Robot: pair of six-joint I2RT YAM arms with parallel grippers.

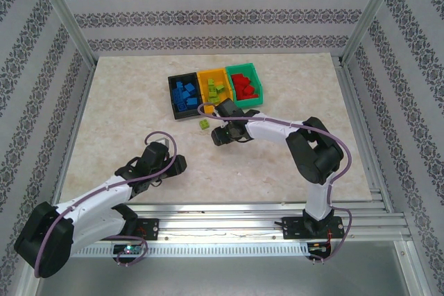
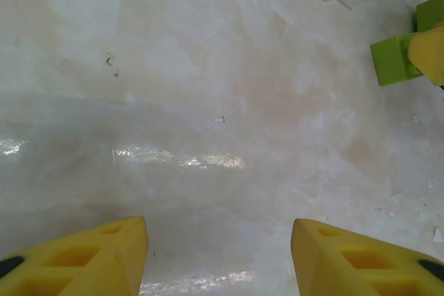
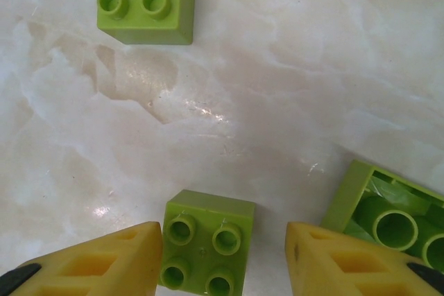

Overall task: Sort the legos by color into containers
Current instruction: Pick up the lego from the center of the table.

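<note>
Three containers stand side by side at the back: a black bin (image 1: pixel 173 81) with blue legos, an orange-yellow bin (image 1: pixel 206 72) with lime ones, and a teal bin (image 1: pixel 239 68) with red ones. My right gripper (image 1: pixel 220 135) (image 3: pixel 223 254) is low over the table in front of them and open. A lime lego (image 3: pixel 207 244) lies studs up between its fingers, against the left finger and apart from the right one. A second lime lego (image 3: pixel 147 1) (image 1: pixel 204 124) lies ahead, and an overturned lime lego (image 3: pixel 392 216) sits to the right. My left gripper (image 1: pixel 166 164) (image 2: pixel 218 254) is open over bare table.
The marble tabletop is fenced by aluminium posts and patterned walls. In the left wrist view a lime lego (image 2: pixel 394 60) lies at the far right edge beside a yellow finger of the other gripper. An open stretch of table separates the two arms.
</note>
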